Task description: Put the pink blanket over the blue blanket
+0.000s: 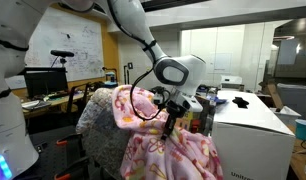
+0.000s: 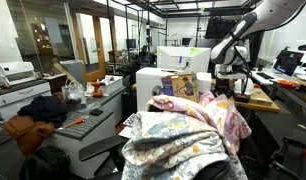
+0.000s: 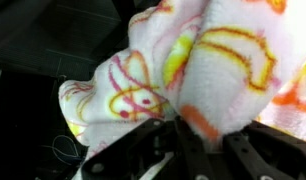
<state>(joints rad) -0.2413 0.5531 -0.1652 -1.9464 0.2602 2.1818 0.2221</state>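
Note:
The pink blanket (image 1: 173,148) with yellow and orange swirls lies bunched over a chair in both exterior views, beside and partly on the grey-blue speckled blue blanket (image 1: 97,125). Seen from the other side, the pink blanket (image 2: 215,115) sits behind the blue blanket (image 2: 171,142). My gripper (image 1: 171,112) hangs at the pink blanket's upper edge (image 2: 225,93). In the wrist view a raised fold of the pink blanket (image 3: 193,60) is pinched in my gripper (image 3: 198,135) between its dark fingers (image 3: 158,150), which are shut on it.
A white box (image 1: 249,125) stands close beside the chair. A desk with a monitor (image 1: 43,82) is behind. In an exterior view a white box (image 2: 149,80), a cardboard box (image 2: 183,86) and a cluttered grey table (image 2: 88,118) surround the chair.

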